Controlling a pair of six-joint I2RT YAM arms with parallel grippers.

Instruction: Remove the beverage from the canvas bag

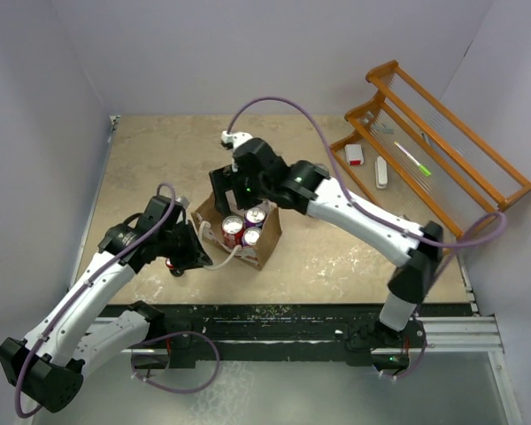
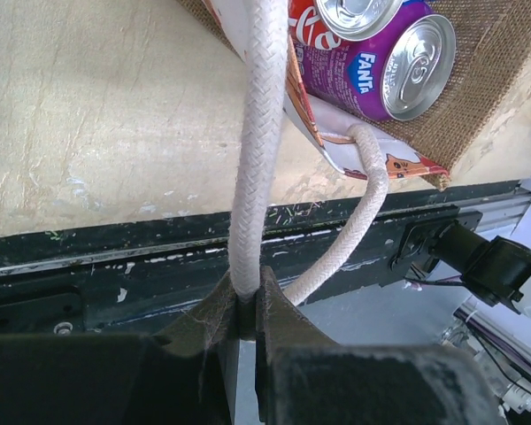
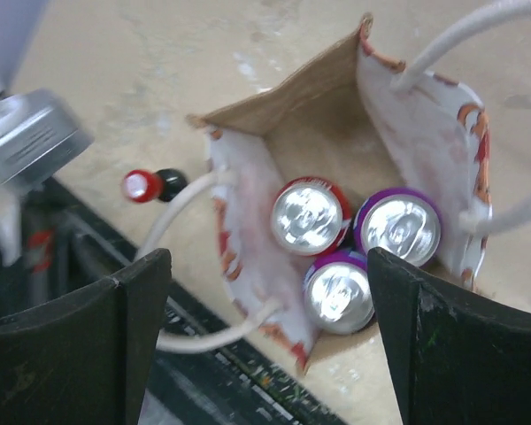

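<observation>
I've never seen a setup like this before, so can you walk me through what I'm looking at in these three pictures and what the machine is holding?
Two robot arms are bolted at a table's near edge. The top picture looks down from above; the other two come from a camera on each wrist. On the table stands the canvas bag, open, with three cans inside: one red can and two purple cans, one labelled Fanta. The left gripper is shut on one white rope handle, pulling it aside. The right gripper hangs open above the bag, one dark finger on each side of its view. A wooden rack lies at the far right.
</observation>
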